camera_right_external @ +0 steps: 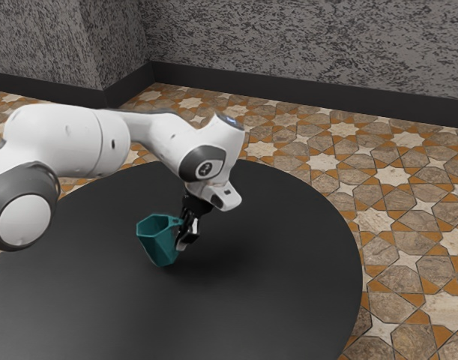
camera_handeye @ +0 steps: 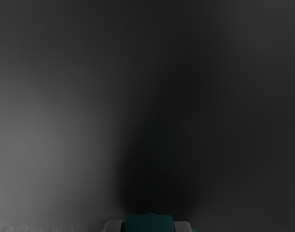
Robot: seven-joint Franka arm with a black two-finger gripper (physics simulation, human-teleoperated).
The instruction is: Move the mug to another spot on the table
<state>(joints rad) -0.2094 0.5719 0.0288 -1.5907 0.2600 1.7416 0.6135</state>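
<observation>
The hand [camera_right_external: 187, 231] clamps the teal mug [camera_right_external: 157, 238] from its 3 o'clock side in the exterior view — the mug is tilted, mouth up, near the middle of the round black counter [camera_right_external: 288, 285]

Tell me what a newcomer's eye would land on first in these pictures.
The teal mug tilts near the middle of the round black table, with the black gripper shut on its handle at the exterior view's right. The big white arm comes in from that view's left, and a star-patterned tile floor surrounds the table.
</observation>
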